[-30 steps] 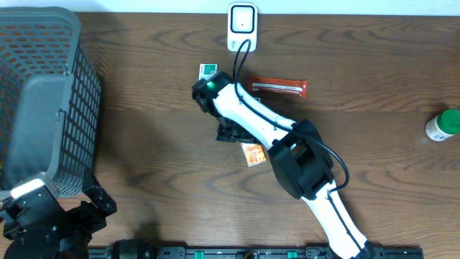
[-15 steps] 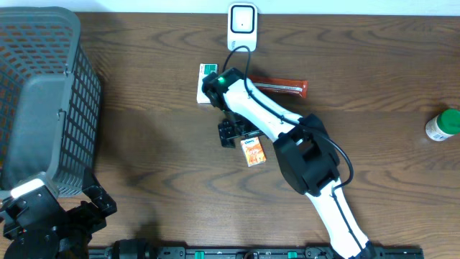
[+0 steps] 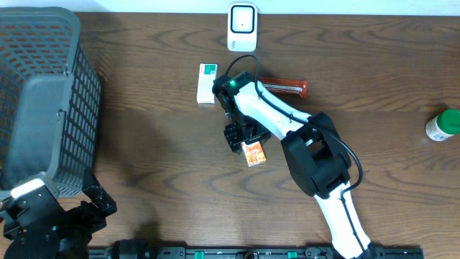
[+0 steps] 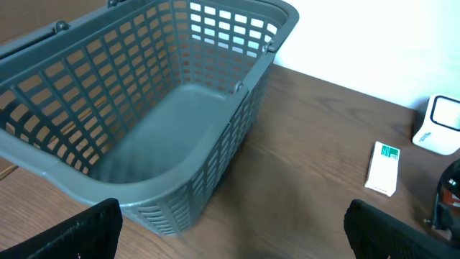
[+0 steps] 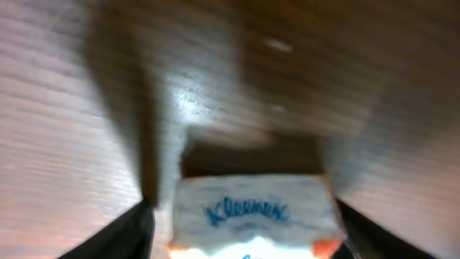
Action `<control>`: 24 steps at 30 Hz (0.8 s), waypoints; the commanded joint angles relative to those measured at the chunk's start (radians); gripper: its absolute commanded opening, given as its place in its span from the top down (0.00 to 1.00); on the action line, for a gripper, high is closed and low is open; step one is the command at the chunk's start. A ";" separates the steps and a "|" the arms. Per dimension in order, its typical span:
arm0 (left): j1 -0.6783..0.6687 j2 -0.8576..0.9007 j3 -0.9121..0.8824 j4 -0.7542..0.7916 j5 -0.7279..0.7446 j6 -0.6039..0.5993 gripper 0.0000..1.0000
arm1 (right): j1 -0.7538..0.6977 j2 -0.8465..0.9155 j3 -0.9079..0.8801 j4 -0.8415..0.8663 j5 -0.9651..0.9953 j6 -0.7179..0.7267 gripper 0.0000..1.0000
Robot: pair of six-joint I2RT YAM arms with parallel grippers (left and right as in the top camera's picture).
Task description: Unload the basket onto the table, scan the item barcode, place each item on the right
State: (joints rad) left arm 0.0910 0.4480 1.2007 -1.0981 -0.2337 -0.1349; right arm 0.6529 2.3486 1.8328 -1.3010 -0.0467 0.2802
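Item: small white-and-orange Kleenex tissue pack, lying flat mid-way across the brown wooden tabletop.
My right pincer: straddles the pack, one finger on each side; whether they press it I cannot tell.
Neighbours: green-and-white carton far-left of the pack, red bar wrapper far-right.
Scanner: white barcode reader, far edge.
My left pincer: spread wide, empty, near the grey plastic basket.
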 commanded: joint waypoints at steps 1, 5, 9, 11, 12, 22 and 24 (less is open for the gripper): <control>0.003 0.002 -0.006 -0.001 0.006 -0.008 0.00 | 0.019 0.066 -0.047 0.076 0.011 0.013 0.36; 0.003 0.002 -0.006 -0.001 0.006 -0.008 0.00 | 0.018 0.066 -0.046 0.095 0.011 0.162 0.46; 0.003 0.002 -0.006 -0.001 0.006 -0.008 0.00 | 0.018 0.066 -0.045 0.099 0.011 0.302 0.51; 0.003 0.002 -0.006 -0.001 0.006 -0.008 0.00 | 0.018 0.066 -0.045 0.105 0.011 0.358 0.53; 0.003 0.002 -0.006 -0.001 0.006 -0.008 0.00 | 0.018 0.066 -0.045 0.106 0.011 0.373 0.53; 0.003 0.002 -0.006 -0.001 0.006 -0.008 0.00 | -0.013 0.065 -0.030 0.105 0.004 0.585 0.52; 0.003 0.002 -0.006 -0.001 0.006 -0.008 0.00 | -0.029 0.065 -0.016 0.105 -0.021 0.664 0.50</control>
State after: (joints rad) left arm 0.0906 0.4480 1.2007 -1.0985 -0.2337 -0.1349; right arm 0.6548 2.3363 1.8309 -1.2259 -0.1028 0.7563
